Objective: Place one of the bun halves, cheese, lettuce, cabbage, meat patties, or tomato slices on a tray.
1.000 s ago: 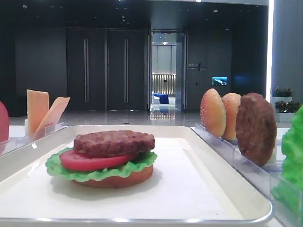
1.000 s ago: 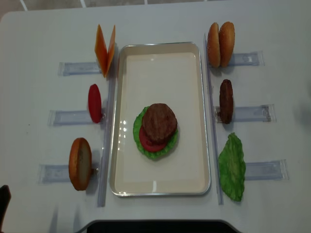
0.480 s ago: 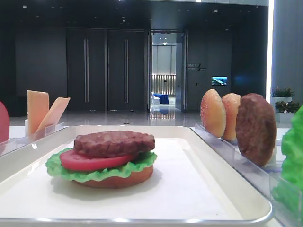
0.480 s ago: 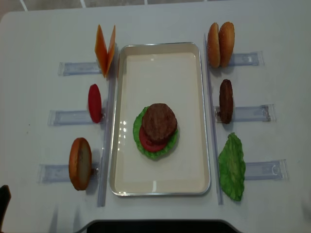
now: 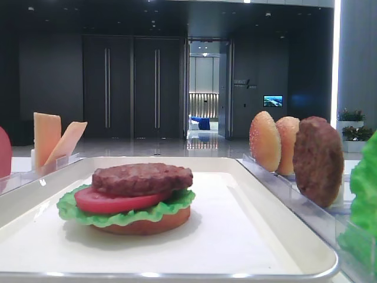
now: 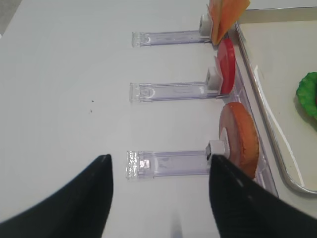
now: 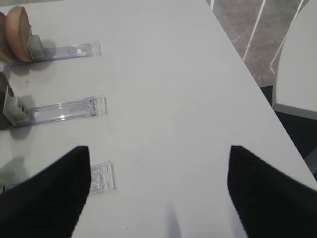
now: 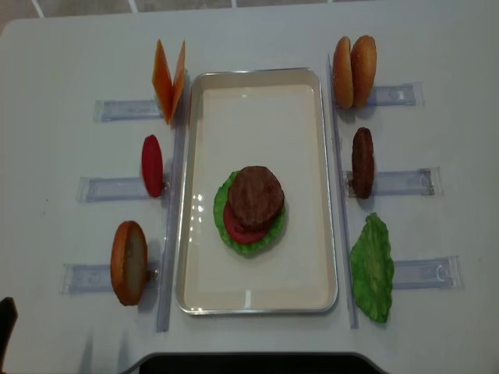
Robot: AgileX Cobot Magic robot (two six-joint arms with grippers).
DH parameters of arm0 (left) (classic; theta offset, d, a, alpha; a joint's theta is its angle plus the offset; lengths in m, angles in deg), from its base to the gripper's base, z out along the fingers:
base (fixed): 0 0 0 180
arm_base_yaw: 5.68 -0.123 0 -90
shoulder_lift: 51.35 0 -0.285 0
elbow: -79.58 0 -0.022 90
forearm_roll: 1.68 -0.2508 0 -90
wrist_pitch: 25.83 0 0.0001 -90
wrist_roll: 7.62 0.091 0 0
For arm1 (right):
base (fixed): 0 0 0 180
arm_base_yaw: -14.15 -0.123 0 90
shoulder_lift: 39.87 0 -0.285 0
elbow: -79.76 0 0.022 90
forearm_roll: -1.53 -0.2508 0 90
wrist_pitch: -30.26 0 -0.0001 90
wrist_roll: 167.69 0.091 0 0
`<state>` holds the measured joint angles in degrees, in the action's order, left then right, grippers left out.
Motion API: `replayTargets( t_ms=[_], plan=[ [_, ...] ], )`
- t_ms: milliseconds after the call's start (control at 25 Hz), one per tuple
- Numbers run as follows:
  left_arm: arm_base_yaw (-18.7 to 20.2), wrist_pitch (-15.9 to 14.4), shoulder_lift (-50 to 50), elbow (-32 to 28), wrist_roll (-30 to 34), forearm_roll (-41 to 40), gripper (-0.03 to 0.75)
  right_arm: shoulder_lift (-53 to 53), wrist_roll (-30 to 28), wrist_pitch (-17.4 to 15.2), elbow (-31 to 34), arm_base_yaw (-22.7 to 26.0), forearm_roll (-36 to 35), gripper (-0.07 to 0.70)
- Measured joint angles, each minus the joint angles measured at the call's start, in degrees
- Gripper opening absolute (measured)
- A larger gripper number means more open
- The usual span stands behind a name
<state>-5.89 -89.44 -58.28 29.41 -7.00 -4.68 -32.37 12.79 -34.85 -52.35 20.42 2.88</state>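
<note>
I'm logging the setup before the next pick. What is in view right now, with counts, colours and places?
Cream-white rectangular tray: one, mid-table.
Stack on the tray: brown bun base, frilly green lettuce leaf, red tomato slice, brown meat patty on top.
Pale-orange cheese slices: two, upright, far left of tray.
Spare red tomato slice: one, on edge, left of tray.
Tan bun half: one, near left.
Golden speckled bun halves: two, far right.
Spare brown patty: one, on edge, right.
Spare green lettuce: one, near right.
Clear plastic racks: six short ones, three each side.
Left tool: black, open, empty.
Right tool: black, open, empty.
</note>
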Motion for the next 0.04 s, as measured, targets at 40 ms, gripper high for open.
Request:
replayTargets(
  t_ms=[40],
  plan=[
    [0.00, 0.00, 0.00, 0.00, 0.00, 0.00, 0.468, -0.06, -0.48, 0.00, 0.14, 0.00, -0.44, 0.539]
  ],
)
